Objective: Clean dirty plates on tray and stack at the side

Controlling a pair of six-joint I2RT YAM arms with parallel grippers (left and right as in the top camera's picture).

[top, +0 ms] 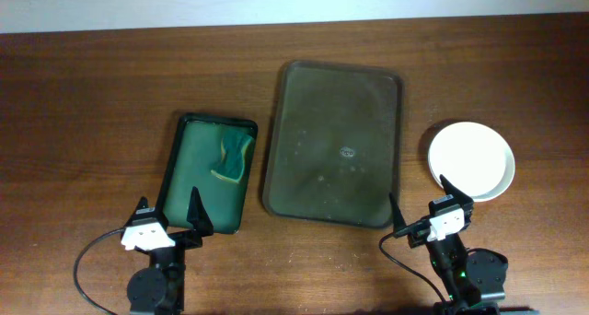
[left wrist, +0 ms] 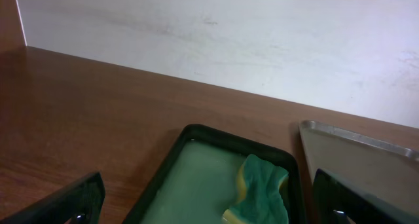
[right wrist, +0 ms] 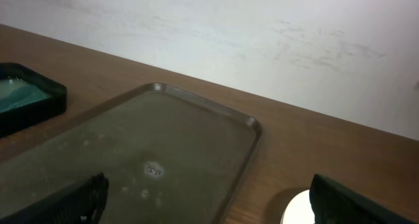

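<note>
Nearest the arms' bases, the left gripper hangs over the near left corner of a small green tray, its two fingers spread wide with nothing between them. In the left wrist view those dark fingers frame the bottom corners. The right gripper is also spread wide and holds nothing. It hovers over the brown wooden counter, above the gap between the tray and the plates.

Further out, a green and yellow cloth lies crumpled in the small green tray, toward its right side. The tray sits just beside it on the right, its dull olive floor marked with pale flecks and a small spot near the middle. The plates rest on the counter to the right of the tray, close to its rim but not touching. From above only one white round outline shows, so I cannot tell how many are stacked.

A pale wall closes the far edge of the counter.
</note>
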